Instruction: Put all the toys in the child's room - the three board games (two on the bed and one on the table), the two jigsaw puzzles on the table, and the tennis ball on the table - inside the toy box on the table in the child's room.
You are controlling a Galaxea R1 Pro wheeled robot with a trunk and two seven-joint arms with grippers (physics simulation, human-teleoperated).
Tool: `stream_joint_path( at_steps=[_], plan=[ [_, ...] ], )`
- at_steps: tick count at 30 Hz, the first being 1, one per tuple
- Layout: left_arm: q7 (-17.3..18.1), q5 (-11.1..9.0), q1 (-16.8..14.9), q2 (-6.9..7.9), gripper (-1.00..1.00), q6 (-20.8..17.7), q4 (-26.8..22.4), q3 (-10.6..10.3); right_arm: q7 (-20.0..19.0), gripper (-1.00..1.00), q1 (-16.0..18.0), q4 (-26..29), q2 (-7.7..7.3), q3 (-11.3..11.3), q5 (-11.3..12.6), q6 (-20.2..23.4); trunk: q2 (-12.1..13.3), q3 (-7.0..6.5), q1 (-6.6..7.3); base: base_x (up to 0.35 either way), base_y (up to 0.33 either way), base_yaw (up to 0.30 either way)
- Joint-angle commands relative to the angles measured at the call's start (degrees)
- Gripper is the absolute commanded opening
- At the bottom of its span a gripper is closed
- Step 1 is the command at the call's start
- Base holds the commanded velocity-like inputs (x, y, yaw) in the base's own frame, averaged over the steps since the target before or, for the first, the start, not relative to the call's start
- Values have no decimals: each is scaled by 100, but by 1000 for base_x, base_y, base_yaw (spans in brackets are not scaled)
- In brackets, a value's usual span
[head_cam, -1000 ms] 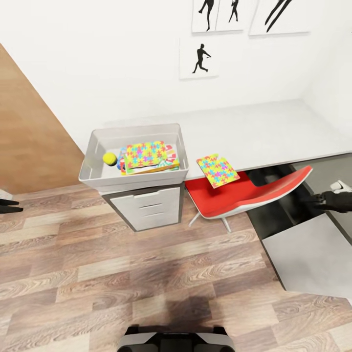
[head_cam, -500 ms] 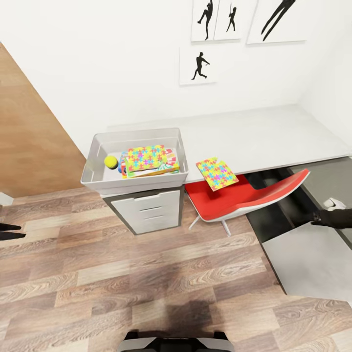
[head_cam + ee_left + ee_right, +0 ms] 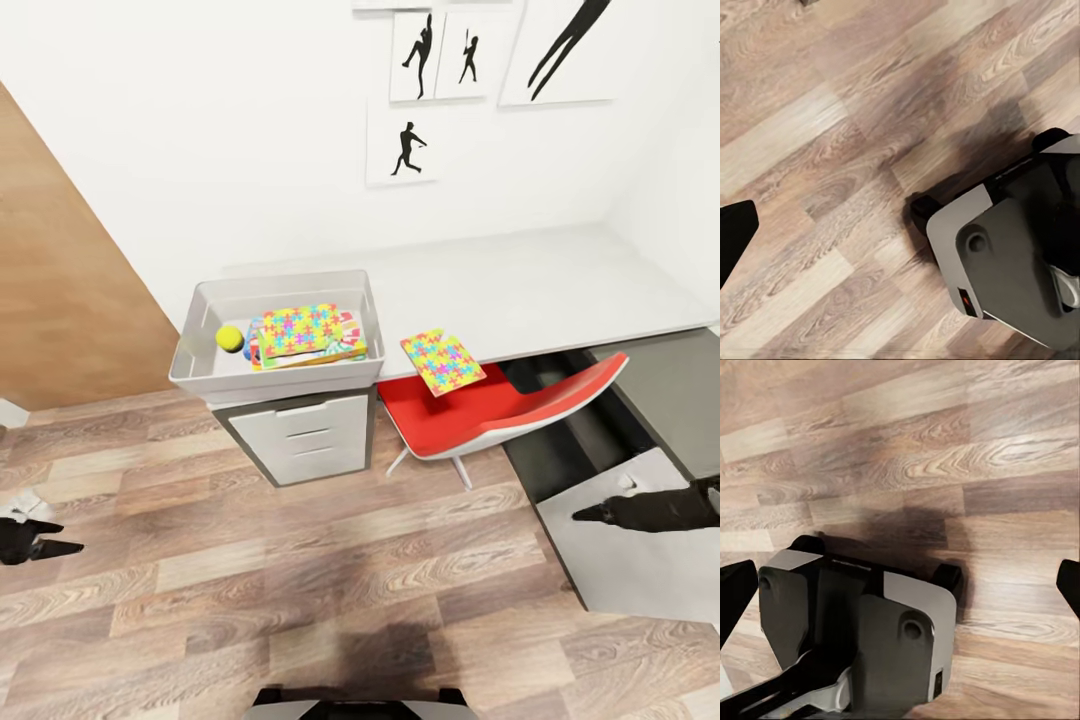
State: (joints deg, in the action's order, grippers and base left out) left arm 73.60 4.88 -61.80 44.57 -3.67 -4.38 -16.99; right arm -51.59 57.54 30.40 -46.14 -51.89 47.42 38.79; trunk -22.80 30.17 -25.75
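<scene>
Both empty: left hand (image 3: 45, 545) and right hand (image 3: 590, 515), fingers spread, over floor (image 3: 300, 560).

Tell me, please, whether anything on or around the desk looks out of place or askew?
Yes: one jigsaw puzzle lies outside the toy box, turned askew, its corner overhanging the desk edge above the red chair. The other toys are piled unevenly inside the box, beside the tennis ball.

One toy box (image 3: 200, 345), two jigsaw puzzles (image 3: 443, 361), one tennis ball (image 3: 230, 338), one red chair (image 3: 500, 405), several silhouette pictures (image 3: 402, 142).
</scene>
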Motion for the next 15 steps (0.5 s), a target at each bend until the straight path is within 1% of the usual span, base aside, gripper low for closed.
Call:
stream_joint_path(
  at_steps=[1, 4, 5, 8, 9, 12, 15],
  plan=[
    [-91, 58, 64, -70, 100, 5, 36, 66, 55, 100, -85, -53, 85, -40, 55, -12, -12, -2, -3, 0, 0, 0],
    [-419, 68, 290, -275, 100, 84, 115, 65, 257, 100, -334, -247, 369, -64, 51, -140, -12, -31, -3, 0, 0, 0],
    [-661, 69, 460, -425, 100, 116, 146, 65, 437, 100, -471, -396, 578, -72, 53, -228, -12, -40, -3, 0, 0, 0],
    [-1068, 60, 734, -659, 100, 144, 172, 65, 740, 100, -640, -635, 885, -78, 55, -375, -12, -69, -3, 0, 0, 0],
    [-1381, 52, 912, -808, 100, 155, 183, 65, 945, 100, -735, -780, 1087, -81, 57, -478, -12, -78, -3, 0, 0, 0],
    [-1890, 44, 1152, -1020, 100, 166, 191, 65, 1233, 100, -863, -966, 1361, -83, 64, -611, -12, -107, -3, 0, 0, 0],
    [-2390, 31, 1344, -1227, 100, 174, 197, 66, 1507, 100, -962, -1108, 1595, -84, 69, -711, -12, -135, -3, 0, 0, 0]
  ],
)
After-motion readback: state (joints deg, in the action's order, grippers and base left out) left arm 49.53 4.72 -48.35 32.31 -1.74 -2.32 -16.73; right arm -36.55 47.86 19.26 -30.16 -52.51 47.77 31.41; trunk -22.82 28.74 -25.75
